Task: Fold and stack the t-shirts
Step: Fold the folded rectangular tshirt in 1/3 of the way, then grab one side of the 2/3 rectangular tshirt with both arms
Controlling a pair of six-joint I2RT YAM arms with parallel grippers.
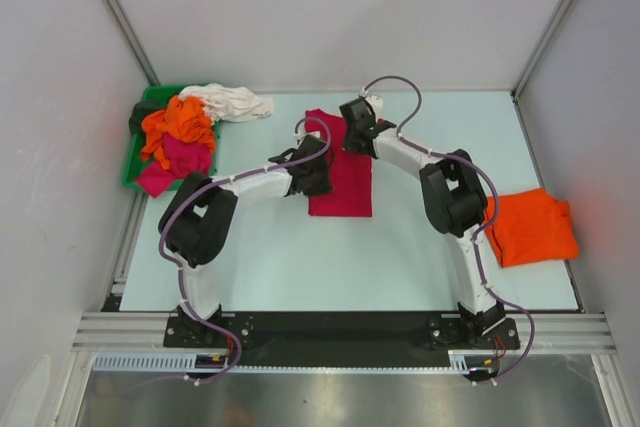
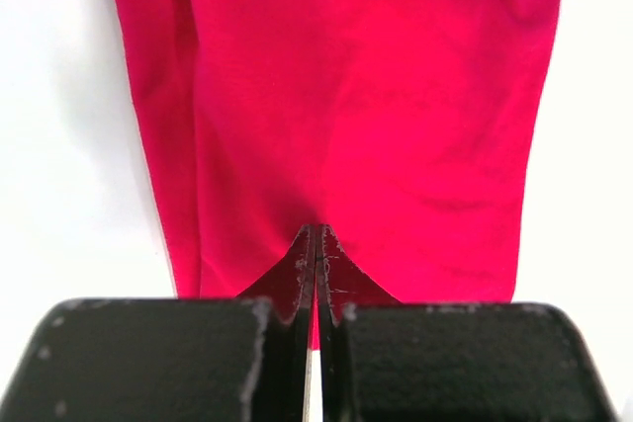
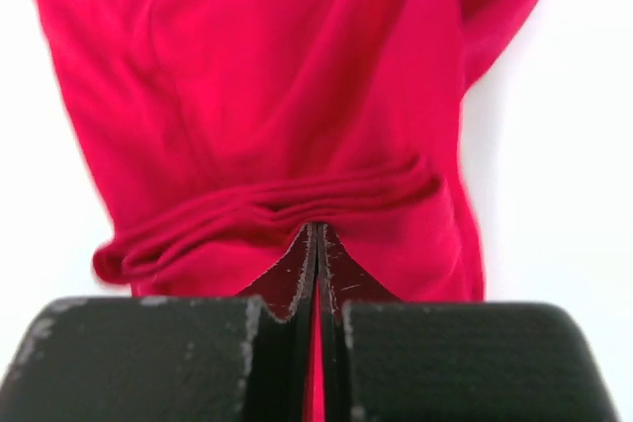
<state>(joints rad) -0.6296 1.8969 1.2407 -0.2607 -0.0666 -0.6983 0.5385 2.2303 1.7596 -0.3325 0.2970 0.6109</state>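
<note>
Unfolded shirts (image 1: 180,137) heap in the bin (image 1: 131,175) at far left. The red shirt (image 1: 345,187) lies mid-table, long axis near-to-far, the left gripper (image 1: 318,159) shut on its near part, the right gripper (image 1: 360,130) shut at a fold across its middle; a folded orange shirt (image 1: 530,227) sits far right. From above, the arms hide both grippers' fingertips.

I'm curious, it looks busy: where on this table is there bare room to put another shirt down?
Free: the near strip of table between the crimson shirt and the arm bases, and the far right corner beyond the orange shirt. Crowded: the far left, with the green bin and its shirt pile.
</note>
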